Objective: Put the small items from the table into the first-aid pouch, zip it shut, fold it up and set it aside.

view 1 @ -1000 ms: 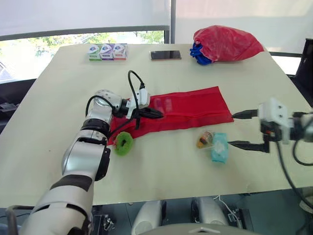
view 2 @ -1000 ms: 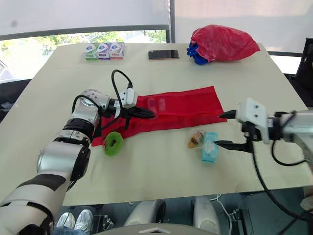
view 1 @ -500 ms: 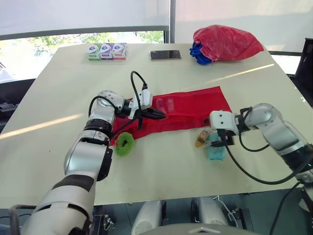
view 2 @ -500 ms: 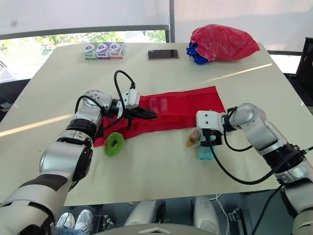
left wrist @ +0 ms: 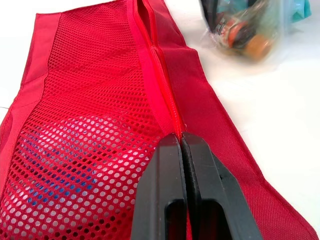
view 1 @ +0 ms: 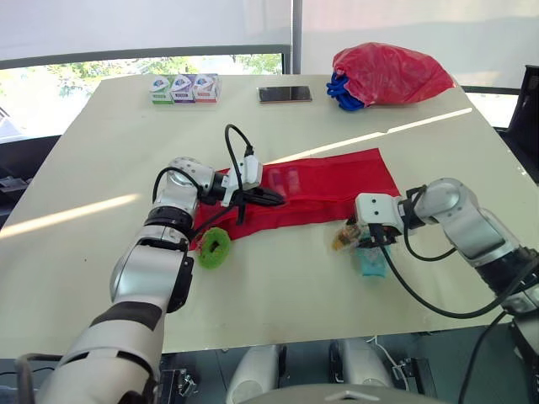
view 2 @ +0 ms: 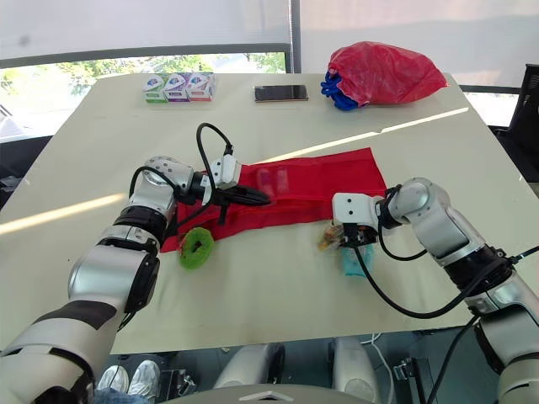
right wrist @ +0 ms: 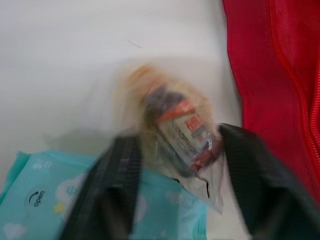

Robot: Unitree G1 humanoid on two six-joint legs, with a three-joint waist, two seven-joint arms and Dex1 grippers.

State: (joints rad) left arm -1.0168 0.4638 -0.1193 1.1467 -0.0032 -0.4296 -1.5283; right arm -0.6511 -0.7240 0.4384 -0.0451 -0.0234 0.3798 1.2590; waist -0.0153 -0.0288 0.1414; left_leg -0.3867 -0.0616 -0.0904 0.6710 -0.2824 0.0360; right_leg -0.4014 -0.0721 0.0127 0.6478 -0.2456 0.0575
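L: left gripper (left wrist: 181, 141) is pinching the red mesh pouch (left wrist: 85, 100) at its zipper, fingers pressed together | R: right gripper (right wrist: 175, 167) is straddling a clear-wrapped small bottle (right wrist: 176, 127), fingers spread; teal wipes pack (right wrist: 35, 197) lying under one finger

You have one red pouch (view 1: 337, 181) at the left tool (view 1: 278, 199). By the right tool (view 1: 362, 244), count one clear packet (view 1: 344, 238) and one teal wipes pack (view 1: 371, 263). One green ring (view 1: 214, 247) lies near the left tool. Well beyond both tools: three small boxes (view 1: 184, 88), one phone (view 1: 285, 94), one red bag (view 1: 389, 74), one blue bundle (view 1: 340, 93).
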